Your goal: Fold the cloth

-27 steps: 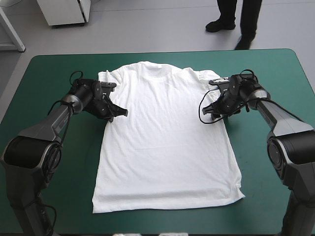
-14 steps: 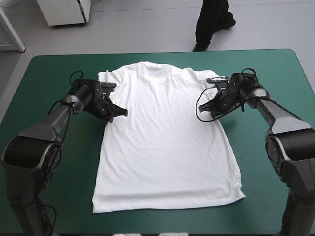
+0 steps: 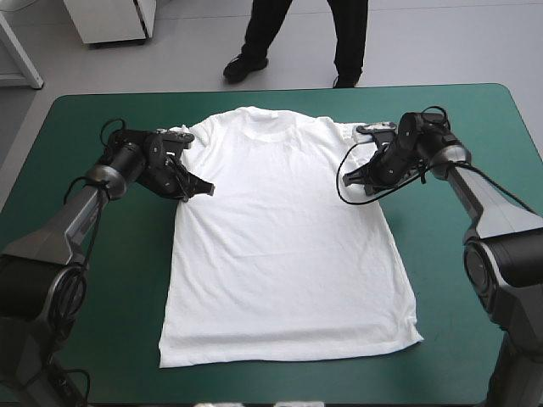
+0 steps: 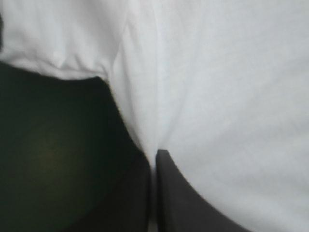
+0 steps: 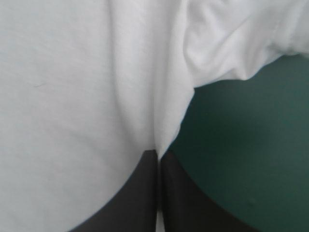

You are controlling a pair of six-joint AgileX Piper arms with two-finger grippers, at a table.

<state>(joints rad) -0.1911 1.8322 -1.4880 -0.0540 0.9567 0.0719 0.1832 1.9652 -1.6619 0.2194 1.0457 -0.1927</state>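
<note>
The white T-shirt [image 3: 284,242] lies spread flat on the teal-green cover [image 3: 475,339], collar toward the far edge. My left gripper [image 3: 197,190] is at the shirt's left side just under the sleeve. Its black fingers [image 4: 176,193] are all but shut, with the T-shirt [image 4: 217,96] edge pinched between them. My right gripper [image 3: 356,188] is at the opposite side under the other sleeve. There too the fingers [image 5: 130,198] meet on a fold of the T-shirt [image 5: 72,96].
Bare cover [image 3: 76,119] lies to the left, right and near side of the shirt. The table's far edge is close behind the collar.
Both grippers have risen a little, lifting the shirt's side edges at the armpits with them. The left arm moved more.
</note>
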